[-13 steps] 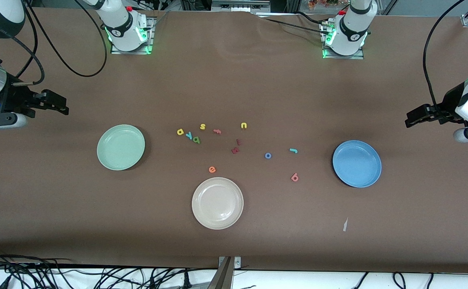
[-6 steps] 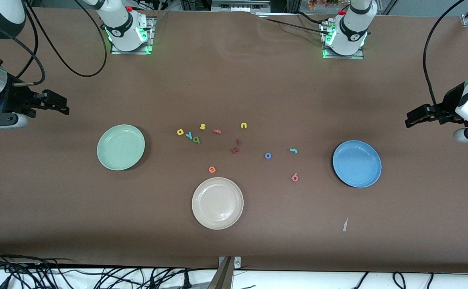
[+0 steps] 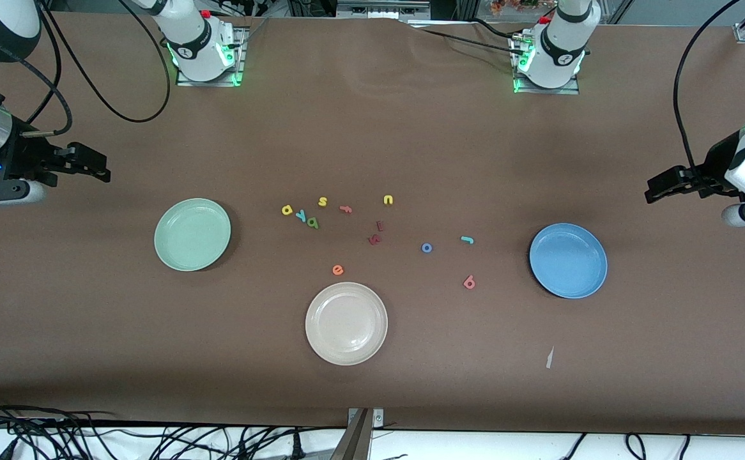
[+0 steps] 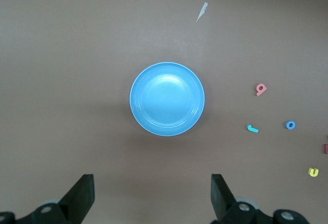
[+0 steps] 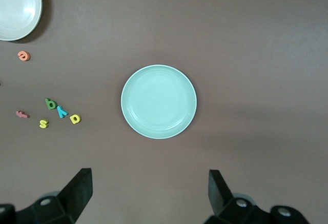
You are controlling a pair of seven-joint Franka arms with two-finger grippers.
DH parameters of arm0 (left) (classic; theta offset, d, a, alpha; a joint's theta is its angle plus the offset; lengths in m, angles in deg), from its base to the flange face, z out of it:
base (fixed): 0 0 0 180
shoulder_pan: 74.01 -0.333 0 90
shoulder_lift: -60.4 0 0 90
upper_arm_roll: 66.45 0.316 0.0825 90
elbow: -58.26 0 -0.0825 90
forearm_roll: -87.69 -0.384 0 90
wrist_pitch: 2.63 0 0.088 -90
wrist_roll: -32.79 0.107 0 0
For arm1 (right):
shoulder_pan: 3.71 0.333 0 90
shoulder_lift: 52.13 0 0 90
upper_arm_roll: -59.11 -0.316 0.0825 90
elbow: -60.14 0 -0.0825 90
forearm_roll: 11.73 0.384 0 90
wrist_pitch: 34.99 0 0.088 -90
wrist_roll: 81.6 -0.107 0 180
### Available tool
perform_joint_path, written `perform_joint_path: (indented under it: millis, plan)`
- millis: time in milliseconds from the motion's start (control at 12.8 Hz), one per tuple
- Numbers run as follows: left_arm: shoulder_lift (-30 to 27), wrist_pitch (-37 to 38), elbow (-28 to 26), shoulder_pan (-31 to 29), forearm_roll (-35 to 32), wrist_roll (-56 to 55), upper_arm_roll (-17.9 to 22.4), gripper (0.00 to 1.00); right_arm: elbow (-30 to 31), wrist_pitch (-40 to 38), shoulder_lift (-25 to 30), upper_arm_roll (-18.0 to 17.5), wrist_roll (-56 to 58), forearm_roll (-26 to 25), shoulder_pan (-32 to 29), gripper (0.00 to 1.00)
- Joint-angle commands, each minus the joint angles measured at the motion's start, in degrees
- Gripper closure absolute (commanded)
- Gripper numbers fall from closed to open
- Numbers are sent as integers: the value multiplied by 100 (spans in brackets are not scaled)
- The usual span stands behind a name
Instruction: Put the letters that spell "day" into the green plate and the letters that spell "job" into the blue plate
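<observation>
Nearest, the salmon "b" (image 3: 469, 282) lies at eight o'clock from the blue plate (image 3: 567, 260), with the blue "o" (image 3: 427, 248) and teal "j" (image 3: 467, 240) near nine. The yellow letter (image 3: 287, 209), teal "y" (image 3: 301, 216) and green letter (image 3: 312, 222) cluster at three o'clock from the green plate (image 3: 192, 234). All are probably light, thin and skiddy (pinch across a stem). The left gripper (image 3: 652, 190) and right gripper (image 3: 101, 169) hang wide apart over bare table at the end, empty.

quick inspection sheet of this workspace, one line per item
surface: brown table cover, small pale scrap lying on it
job's things: green plate and blue plate hold nothing; day letters and job letters lie loose between them
clutter: cream plate, other letters
grippers: left end effector open over bare table beside the blue plate; right end effector open over bare table beside the green plate
cables: black cables on the table
surroundings: two more white robot arms at the far edge, equipment beyond
</observation>
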Motion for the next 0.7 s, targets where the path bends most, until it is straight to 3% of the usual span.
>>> perform_joint_path:
  millis: [0, 624]
  plan:
    - [-22, -26, 7, -55, 125, 131, -22, 0, 49, -62, 79, -18, 50, -55, 5, 0]
    - [57, -26, 16, -38, 125, 131, -22, 0, 58, -62, 88, -18, 41, -55, 5, 0]
